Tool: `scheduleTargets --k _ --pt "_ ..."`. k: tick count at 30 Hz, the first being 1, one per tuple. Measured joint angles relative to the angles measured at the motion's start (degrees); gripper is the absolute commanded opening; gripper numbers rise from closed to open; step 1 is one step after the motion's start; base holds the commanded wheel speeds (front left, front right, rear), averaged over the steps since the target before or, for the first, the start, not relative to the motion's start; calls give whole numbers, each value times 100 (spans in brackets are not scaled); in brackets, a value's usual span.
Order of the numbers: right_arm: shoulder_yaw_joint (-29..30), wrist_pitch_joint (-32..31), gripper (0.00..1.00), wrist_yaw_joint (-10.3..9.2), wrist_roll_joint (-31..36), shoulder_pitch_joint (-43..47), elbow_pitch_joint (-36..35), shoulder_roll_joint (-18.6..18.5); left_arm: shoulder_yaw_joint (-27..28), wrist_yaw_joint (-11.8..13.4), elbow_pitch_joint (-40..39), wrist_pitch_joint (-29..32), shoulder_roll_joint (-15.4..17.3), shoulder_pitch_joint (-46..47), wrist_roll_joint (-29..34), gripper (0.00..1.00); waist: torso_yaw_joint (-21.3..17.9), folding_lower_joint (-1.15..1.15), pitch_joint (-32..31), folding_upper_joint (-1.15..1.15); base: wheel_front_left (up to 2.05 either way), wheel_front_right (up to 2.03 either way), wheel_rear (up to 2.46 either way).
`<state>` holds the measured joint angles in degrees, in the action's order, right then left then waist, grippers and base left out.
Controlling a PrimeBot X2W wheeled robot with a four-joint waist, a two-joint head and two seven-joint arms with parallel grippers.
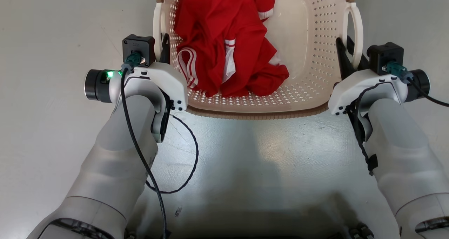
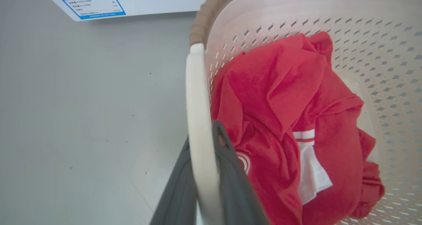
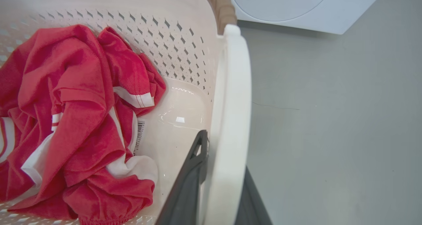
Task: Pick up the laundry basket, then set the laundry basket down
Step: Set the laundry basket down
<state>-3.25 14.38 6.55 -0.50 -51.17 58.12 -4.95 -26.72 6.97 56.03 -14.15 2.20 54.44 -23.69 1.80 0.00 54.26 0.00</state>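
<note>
Cream-white perforated plastic laundry basket [image 1: 310, 53] — centred between arms | left gripper [image 2: 204, 145] pinches left handle [image 2: 197, 93] | right gripper [image 3: 224, 159] pinches right handle [image 3: 235, 86]

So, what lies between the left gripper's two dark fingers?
The white plastic side handle of the cream perforated laundry basket; the left wrist view shows the left gripper shut on it.

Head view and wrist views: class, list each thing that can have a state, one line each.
laundry basket: upright, loaded, held by both side handles; lifted or not, unclear.
red garment: crumpled inside the basket.
left gripper: jaws shut on the left handle.
right gripper: jaws shut on the right handle.
</note>
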Motion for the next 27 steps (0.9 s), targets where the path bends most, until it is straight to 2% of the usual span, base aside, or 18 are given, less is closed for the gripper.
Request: scheduleTargets --k 5,6,7,8,9,16,27 --pt "132 1 0 1 108 -54 -34 4 0 -1 -27 -7 -3 13 -8 0 9 0 69 0 0 0 0" --pt "178 1 43 5 108 -59 -44 13 0 -1 -27 -15 -7 14 -36 0 11 0 82 0 0 0 0" --pt "204 1 43 7 109 -65 -29 14 -9 0 -29 -26 -10 18 -63 0 16 0 92 0 0 0 0" --pt "218 8 100 20 109 -72 24 12 -40 1 -18 -46 -5 38 -62 48 24 0 100 0 0 0 0" --pt "213 8 100 58 109 -72 66 25 -85 0 4 -49 -12 63 -65 100 29 0 105 0 0 0 0" --pt "302 8 100 66 111 -82 34 87 -138 10 19 -49 -67 151 -159 100 44 0 102 0 0 0 0" --pt "597 8 100 66 103 106 -203 92 8 42 59 -49 -60 73 -199 100 -39 0 -332 0 0 0 0"
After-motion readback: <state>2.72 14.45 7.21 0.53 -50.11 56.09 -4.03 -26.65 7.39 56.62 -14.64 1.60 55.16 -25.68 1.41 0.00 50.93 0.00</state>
